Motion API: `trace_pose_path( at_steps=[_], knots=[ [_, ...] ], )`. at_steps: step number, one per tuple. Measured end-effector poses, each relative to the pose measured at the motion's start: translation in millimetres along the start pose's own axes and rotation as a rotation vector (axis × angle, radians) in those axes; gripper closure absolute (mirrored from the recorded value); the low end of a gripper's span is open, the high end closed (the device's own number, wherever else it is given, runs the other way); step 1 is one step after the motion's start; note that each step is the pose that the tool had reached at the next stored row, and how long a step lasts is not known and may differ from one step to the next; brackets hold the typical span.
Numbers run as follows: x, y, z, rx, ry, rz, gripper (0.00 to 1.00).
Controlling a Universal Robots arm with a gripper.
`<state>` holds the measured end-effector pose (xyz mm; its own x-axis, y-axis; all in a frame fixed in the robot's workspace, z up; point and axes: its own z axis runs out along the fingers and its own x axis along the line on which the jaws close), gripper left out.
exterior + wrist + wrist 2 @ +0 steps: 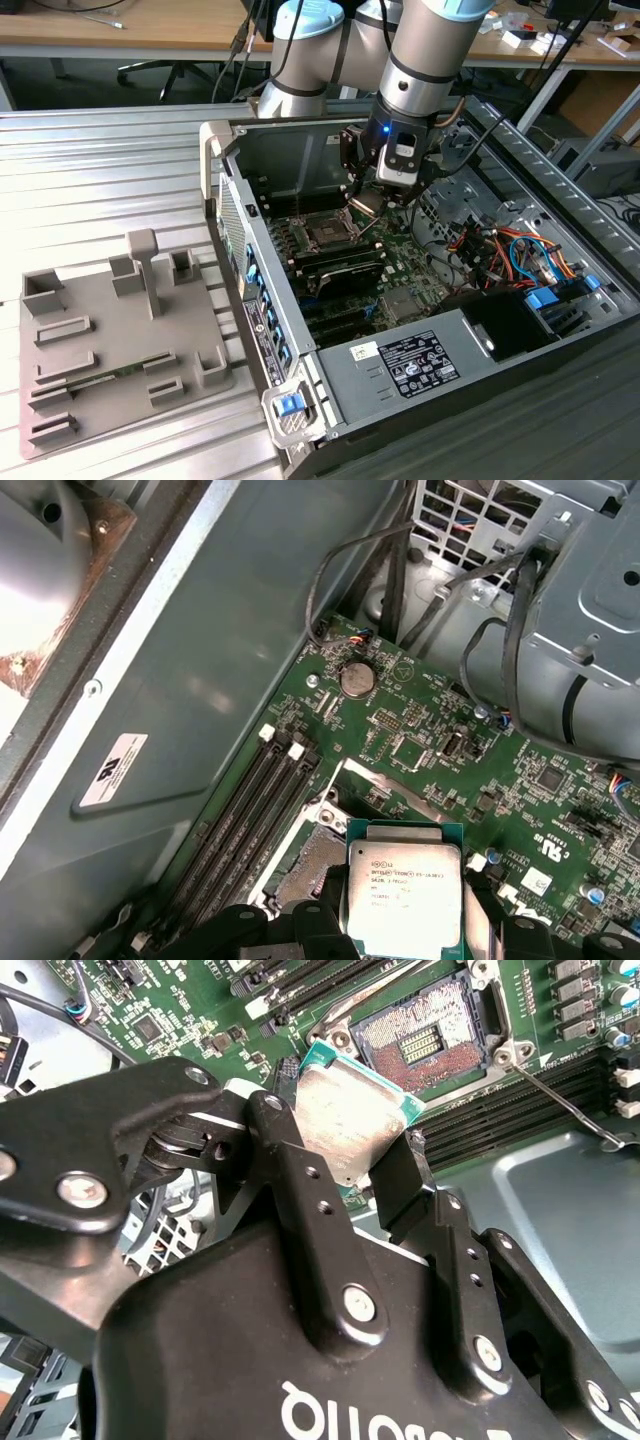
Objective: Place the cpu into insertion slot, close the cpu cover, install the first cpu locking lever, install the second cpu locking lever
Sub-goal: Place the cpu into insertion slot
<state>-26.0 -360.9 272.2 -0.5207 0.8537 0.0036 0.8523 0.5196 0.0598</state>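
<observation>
I have the tool down inside the open case, low over the board. In both wrist views it is clamped on the cpu, one black finger on each of two opposite edges. The grey metal top faces the first wrist view. The cpu is not seated. It hangs tilted just beside and above the socket, whose contact field lies bare. A silver strip past the socket looks like the cover, raised (I can't make out its hinge). One thin lever stands swung out from the socket corner. In the exterior view the case lies on the ribbed surface, with a grey tray to that view's left.
</observation>
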Motion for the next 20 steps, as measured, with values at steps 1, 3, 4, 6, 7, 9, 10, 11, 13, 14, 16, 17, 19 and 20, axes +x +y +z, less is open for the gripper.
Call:
trace_pose_path(
  at_steps=[1,3,4,6,7,9,10,11,13,14,16,17,19,20],
  knots=[
    [0.0,0.0,0.1,0.0000,-0.0002,0.002,0.46],
    [0.0,0.0,0.2,0.0001,-0.0005,0.005,0.46],
    [0.0,0.0,0.2,0.0001,-0.0006,0.006,0.46],
    [0.0,0.0,0.3,0.0001,-0.0007,0.007,0.46],
    [0.0,0.0,0.3,0.0002,-0.0008,0.008,0.46],
    [0.0,0.0,0.3,0.0002,-0.0009,0.009,0.46],
    [0.0,0.0,0.4,0.0002,-0.0010,0.010,0.46],
    [0.0,0.0,0.4,0.0002,-0.0010,0.010,0.46],
    [0.0,0.0,0.4,0.0002,-0.0011,0.011,0.46],
    [0.0,0.0,0.4,0.0003,-0.0012,0.012,0.46],
    [0.0,0.0,0.5,0.0002,-0.0012,0.013,0.46],
    [0.0,0.0,0.5,0.0002,-0.0013,0.014,0.46],
    [0.0,0.0,0.6,0.0002,-0.0015,0.016,0.46],
    [0.0,0.0,0.6,0.0002,-0.0015,0.016,0.46]
  ],
)
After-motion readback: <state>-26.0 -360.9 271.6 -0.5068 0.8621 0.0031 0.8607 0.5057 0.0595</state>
